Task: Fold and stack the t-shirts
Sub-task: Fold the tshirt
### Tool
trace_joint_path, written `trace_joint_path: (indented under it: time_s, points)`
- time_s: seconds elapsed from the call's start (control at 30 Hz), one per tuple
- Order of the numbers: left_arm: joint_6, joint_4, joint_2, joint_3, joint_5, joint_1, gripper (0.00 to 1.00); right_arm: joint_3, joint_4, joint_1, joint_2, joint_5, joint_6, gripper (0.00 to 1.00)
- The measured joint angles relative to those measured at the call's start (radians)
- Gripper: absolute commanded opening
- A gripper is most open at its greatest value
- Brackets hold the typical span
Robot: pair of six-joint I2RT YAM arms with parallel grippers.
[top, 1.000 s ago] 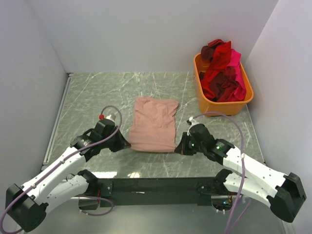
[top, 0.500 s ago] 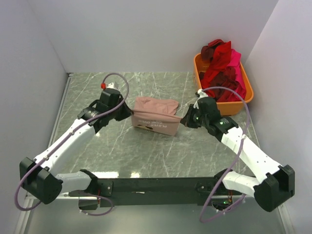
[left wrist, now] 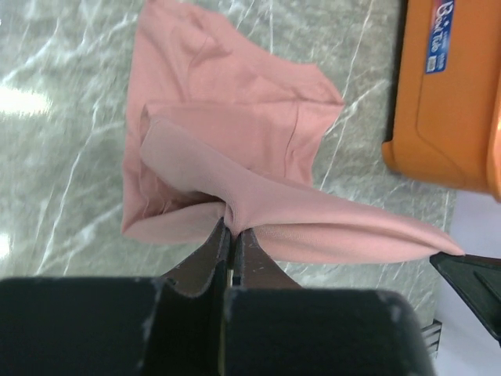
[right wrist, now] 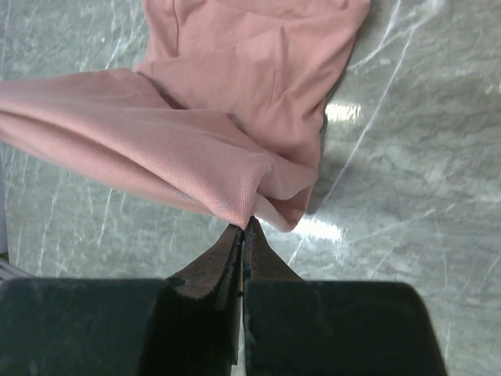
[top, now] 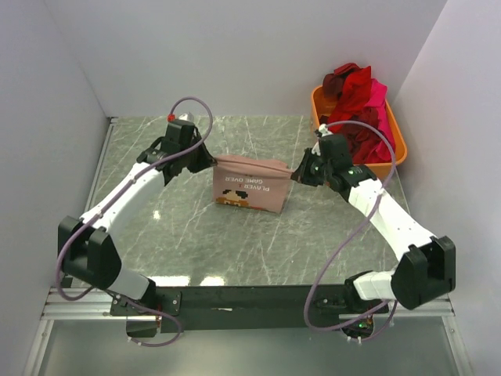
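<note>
Just left of the tub, the pink shirt hangs stretched between the two arms. Its top edge is pulled into a taut line and its lower part drapes down to the bench, where the wrist views show more of it lying flat on the stone. The left fingers are pressed together on the shirt corner farther from the tub. The right fingers are pinched closed on the corner nearer the tub, with cloth bunched at both tips and no gap showing. A small cartoon print with text sits upside down on the hanging panel, seen from above. The tub is orange plastic and stands at the far right of the bench, near where two walls meet. It carries a heap of shirts in red, maroon and hot pink that rises well above its rim. A blue and white label shows on its side in the left wrist view. The right arm lies between the pink shirt and the tub, its wrist just beside the tub's near left corner; whether they touch I cannot tell. Purple cables loop off both arms. The bench is grey-green, marble-patterned, with white veins and patches of glare. Plain pale walls close it in on three sides. Well away from the tub, a black rail along the near edge holds the arm bases.
</note>
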Motion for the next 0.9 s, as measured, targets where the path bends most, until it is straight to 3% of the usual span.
trace_joint_path:
  time_s: [0.57, 0.67, 0.73, 0.77, 0.8, 0.83, 0.87, 0.9]
  points:
    - [0.047, -0.011, 0.343, 0.270, 0.062, 0.076, 0.01, 0.249, 0.000, -0.071, 0.333, -0.025, -0.027, 0.00]
    - [0.056, -0.007, 0.425, 0.328, 0.065, 0.089, 0.11, 0.310, 0.016, -0.084, 0.420, -0.026, -0.027, 0.00]
    - [0.067, -0.020, 0.492, 0.387, 0.070, 0.097, 0.26, 0.357, 0.041, -0.094, 0.492, -0.032, -0.027, 0.07]
    - [0.073, -0.021, 0.536, 0.429, 0.071, 0.103, 0.39, 0.378, 0.050, -0.099, 0.524, -0.031, -0.028, 0.17]
    - [0.080, -0.019, 0.568, 0.459, 0.071, 0.108, 0.66, 0.417, 0.043, -0.104, 0.570, -0.027, -0.027, 0.29]
    - [0.094, -0.008, 0.608, 0.492, 0.072, 0.116, 0.76, 0.457, 0.045, -0.110, 0.617, -0.021, -0.028, 0.39]
    - [0.099, -0.009, 0.639, 0.521, 0.077, 0.124, 0.93, 0.498, 0.043, -0.116, 0.661, -0.011, -0.033, 0.47]
    - [0.105, -0.016, 0.664, 0.549, 0.086, 0.132, 0.99, 0.538, 0.037, -0.122, 0.701, -0.006, -0.041, 0.59]
